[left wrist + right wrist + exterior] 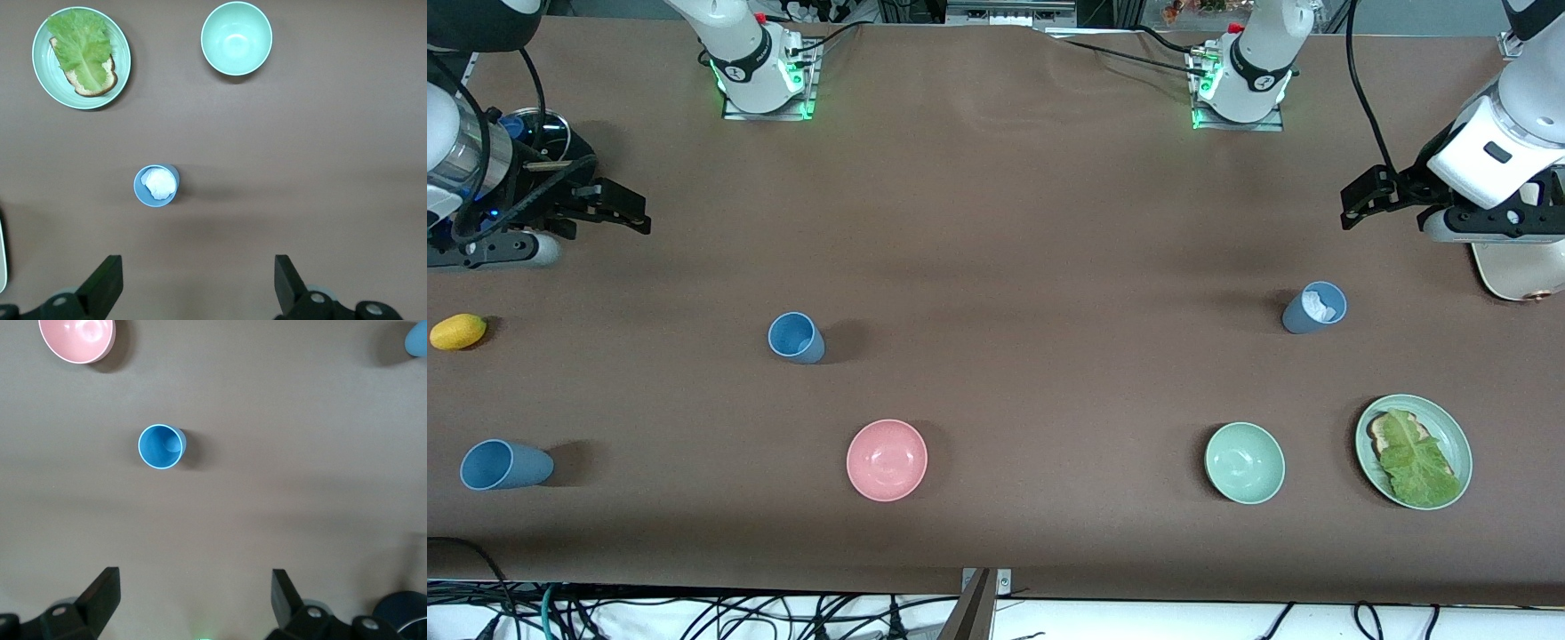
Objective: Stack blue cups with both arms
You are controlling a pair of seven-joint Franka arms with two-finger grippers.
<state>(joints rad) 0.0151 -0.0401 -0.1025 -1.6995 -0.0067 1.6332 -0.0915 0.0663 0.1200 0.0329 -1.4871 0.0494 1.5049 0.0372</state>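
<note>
Both end effectors, left (193, 287) and right (190, 603), are hovering released near the counter's robot-side edge; each should be descending squarely over its matte blue plastic cup (156, 185) (161, 446).

The counter (996, 222) wears a matt brown covering, smooth apart from a slight wrinkle near the arm bases. The three blue cups (796, 338) (505, 465) (1314, 308) look like matt plastic; one holds something white and crumpled, like paper. The pink bowl (887, 460) and green bowl (1245, 462) show a soft sheen inside. The green plate (1414, 439) is smooth and faintly glossy. Both arms (1507, 142) have glossy white shells, and the left gripper (197, 287) and right gripper (193, 603) are dull black.
</note>
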